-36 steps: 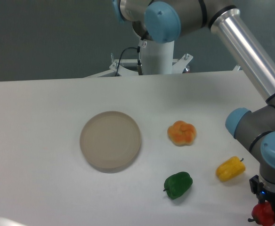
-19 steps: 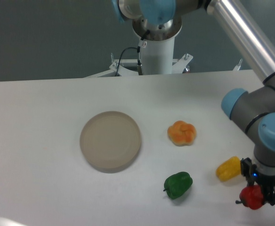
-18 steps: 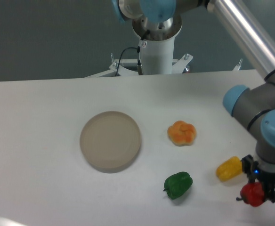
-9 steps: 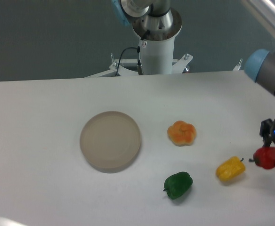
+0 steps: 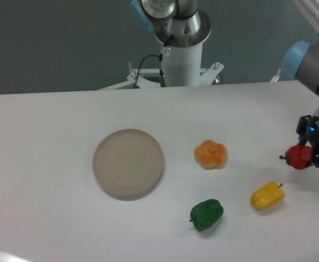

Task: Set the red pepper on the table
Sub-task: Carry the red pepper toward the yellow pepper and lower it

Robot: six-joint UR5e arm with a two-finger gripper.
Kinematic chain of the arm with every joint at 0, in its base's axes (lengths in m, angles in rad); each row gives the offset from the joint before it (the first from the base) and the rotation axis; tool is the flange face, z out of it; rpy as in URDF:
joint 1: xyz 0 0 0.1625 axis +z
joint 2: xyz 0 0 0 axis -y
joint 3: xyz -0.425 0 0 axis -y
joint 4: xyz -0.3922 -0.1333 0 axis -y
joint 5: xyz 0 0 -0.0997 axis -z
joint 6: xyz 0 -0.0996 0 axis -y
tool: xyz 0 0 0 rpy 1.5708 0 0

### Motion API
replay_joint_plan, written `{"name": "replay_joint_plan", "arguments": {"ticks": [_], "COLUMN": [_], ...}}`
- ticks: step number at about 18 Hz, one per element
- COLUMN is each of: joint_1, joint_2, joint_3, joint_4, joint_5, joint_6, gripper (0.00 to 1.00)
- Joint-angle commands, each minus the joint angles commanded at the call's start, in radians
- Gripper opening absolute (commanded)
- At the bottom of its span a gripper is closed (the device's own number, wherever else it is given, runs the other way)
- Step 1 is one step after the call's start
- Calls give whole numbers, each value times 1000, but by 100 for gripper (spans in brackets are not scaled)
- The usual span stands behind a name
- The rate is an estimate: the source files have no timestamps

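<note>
Item of interest: small glossy red bell pepper (image 5: 299,157) with short dark stem pointing left, rounded body, bright highlight on upper surface. Held at right edge of view in black two-finger gripper (image 5: 307,155), fingers closed against its sides. Raised above large flat white matte tabletop (image 5: 50,142). Located up and right of small yellow pepper (image 5: 267,196), near it but apart. Grey arm links with light-blue joint caps above gripper, partly cut off by frame edge.

Also on tabletop: lobed orange pepper (image 5: 211,154) near centre; dark green pepper (image 5: 206,214) below it, towards front; round beige-grey plate (image 5: 128,162) left of orange pepper, well apart from red pepper. All three loose peppers separate, none touching. White robot pedestal (image 5: 182,61) with black cable behind far table edge.
</note>
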Motion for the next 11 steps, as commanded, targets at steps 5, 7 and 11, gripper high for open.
{"name": "replay_joint_plan", "arguments": {"ticks": [5, 7, 11], "joint_1": [-15, -15, -14], "joint_2": [-6, -9, -18], "joint_3": [-78, -82, -86], "joint_4": [124, 132, 133], "joint_5": [-49, -51, -53], "joint_6": [-15, -21, -14], "gripper": [43, 43, 43]}}
